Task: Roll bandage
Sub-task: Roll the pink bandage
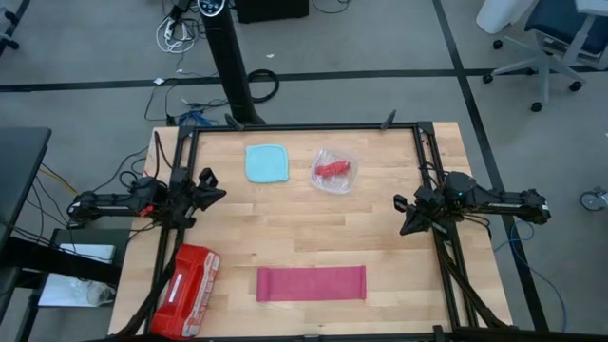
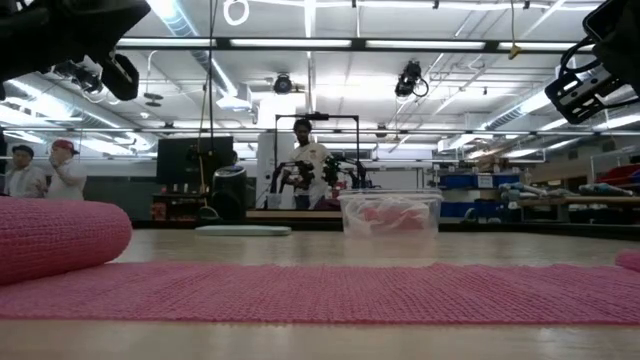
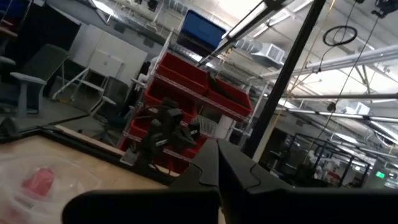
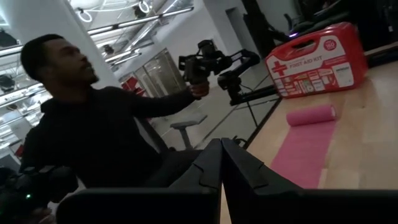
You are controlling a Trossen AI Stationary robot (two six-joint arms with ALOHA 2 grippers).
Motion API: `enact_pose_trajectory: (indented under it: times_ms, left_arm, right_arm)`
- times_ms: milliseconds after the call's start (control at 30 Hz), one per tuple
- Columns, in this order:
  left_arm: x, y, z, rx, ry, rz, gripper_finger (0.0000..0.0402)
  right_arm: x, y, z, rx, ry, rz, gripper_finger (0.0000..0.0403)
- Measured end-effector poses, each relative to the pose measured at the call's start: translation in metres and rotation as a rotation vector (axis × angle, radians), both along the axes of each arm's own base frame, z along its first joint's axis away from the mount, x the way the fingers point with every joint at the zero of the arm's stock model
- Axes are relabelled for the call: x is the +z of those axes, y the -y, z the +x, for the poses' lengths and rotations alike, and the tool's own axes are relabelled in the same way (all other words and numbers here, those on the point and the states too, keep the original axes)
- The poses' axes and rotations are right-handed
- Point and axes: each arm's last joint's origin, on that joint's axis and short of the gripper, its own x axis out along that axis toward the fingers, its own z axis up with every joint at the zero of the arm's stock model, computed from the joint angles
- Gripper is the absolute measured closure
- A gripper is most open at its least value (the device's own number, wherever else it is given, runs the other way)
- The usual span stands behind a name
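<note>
The bandage [image 1: 311, 283], a dusky pink strip, lies flat on the table near its front edge. In the right wrist view its end by the red case is rolled into a small cylinder [image 4: 311, 115], and the rest [image 4: 308, 155] lies spread out. My left gripper [image 1: 214, 187] hangs shut above the table's left side, well clear of the bandage. My right gripper [image 1: 404, 214] hangs shut above the right side, also clear of it. Both sets of fingers [image 3: 219, 165] [image 4: 222, 162] are closed together with nothing between them.
A red first aid case [image 1: 187, 290] lies at the near left, beside the bandage's rolled end. At the back stand a light blue lid [image 1: 267, 162] and a clear tub [image 1: 333, 172] with a small red lump. A person [image 4: 93, 124] shows beyond the table.
</note>
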Motion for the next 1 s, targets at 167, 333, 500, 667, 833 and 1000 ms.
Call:
enact_pose_trajectory:
  times_ms: [167, 333, 500, 667, 833, 1000]
  left_arm:
    - [-0.002, 0.000, 0.001, 0.000, -0.020, 0.001, 0.0401]
    - [-0.002, 0.000, 0.001, 0.012, -0.028, 0.035, 0.0401]
    - [-0.004, 0.000, 0.001, 0.019, -0.041, 0.058, 0.0401]
    - [-0.005, 0.000, 0.002, 0.024, -0.056, 0.072, 0.0401]
    - [-0.005, 0.000, 0.002, 0.019, -0.056, 0.059, 0.0401]
    - [-0.005, 0.000, 0.002, 0.019, -0.056, 0.053, 0.0401]
  right_arm:
    - [0.002, 0.000, 0.000, -0.001, 0.019, -0.001, 0.0392]
    - [0.010, 0.000, -0.002, -0.028, 0.116, -0.005, 0.0392]
    - [0.020, 0.004, -0.002, -0.200, 0.246, -0.003, 0.0392]
    - [0.021, 0.008, 0.000, -0.347, 0.254, 0.007, 0.0392]
    - [0.019, 0.013, 0.001, -0.500, 0.238, 0.021, 0.0392]
    - [0.016, 0.014, 0.006, -0.516, 0.171, 0.055, 0.0392]
